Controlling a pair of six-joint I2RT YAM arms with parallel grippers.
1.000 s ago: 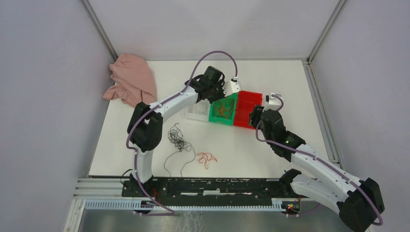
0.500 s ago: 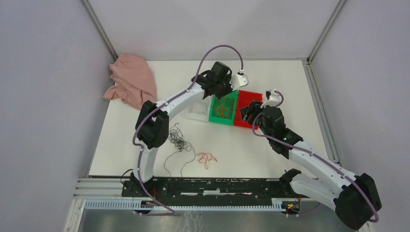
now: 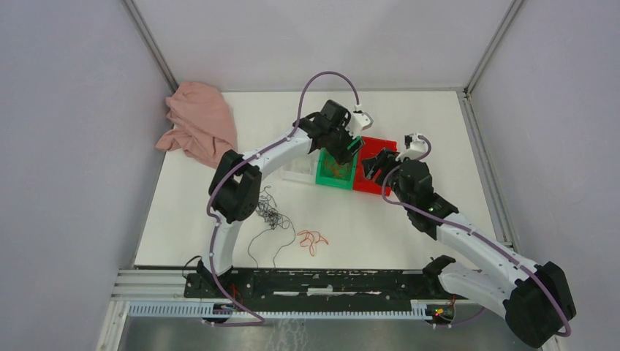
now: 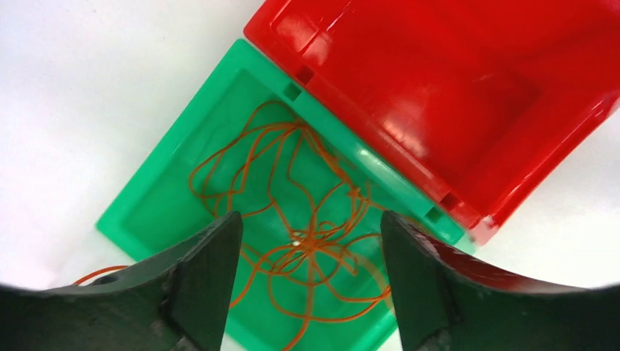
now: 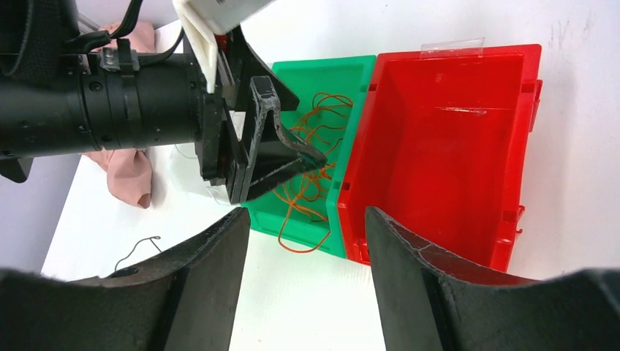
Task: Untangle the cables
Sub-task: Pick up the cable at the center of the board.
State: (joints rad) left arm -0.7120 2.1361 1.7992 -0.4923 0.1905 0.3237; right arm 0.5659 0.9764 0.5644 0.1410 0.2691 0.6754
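**Cables, three lots.**
- Orange cable (image 4: 311, 245): a hair-thin strand in loose, overlapping loops. It lies on the floor of the green bin (image 4: 168, 197), and one loop spills over the rim at 7 o'clock in the left wrist view.
- Black cables (image 3: 269, 213): a small curly tangle on the white surface (image 3: 365, 227), at 7 o'clock from the green bin. One long strand trails toward 6 o'clock.
- Orange-red cable (image 3: 313, 240): a short curl on the surface, just beside the black strand at its 3 o'clock.

**Bins.**
- Red bin (image 4: 453, 102): touches the green bin's 3 o'clock side in the top view.
- Clear bin (image 3: 296, 172): sits against the green bin's 9 o'clock side.

**Pincers.**
- Left pincer (image 4: 308, 227): jaws wide with nothing between them, hanging directly over the orange loops.
- Right pincer (image 5: 305, 219): jaws wide and holding nothing, above the near edge where the green and red bins meet.

**Other.**
- Pink cloth (image 3: 199, 126): crumpled at the surface's 10 o'clock corner, well apart from the bins.
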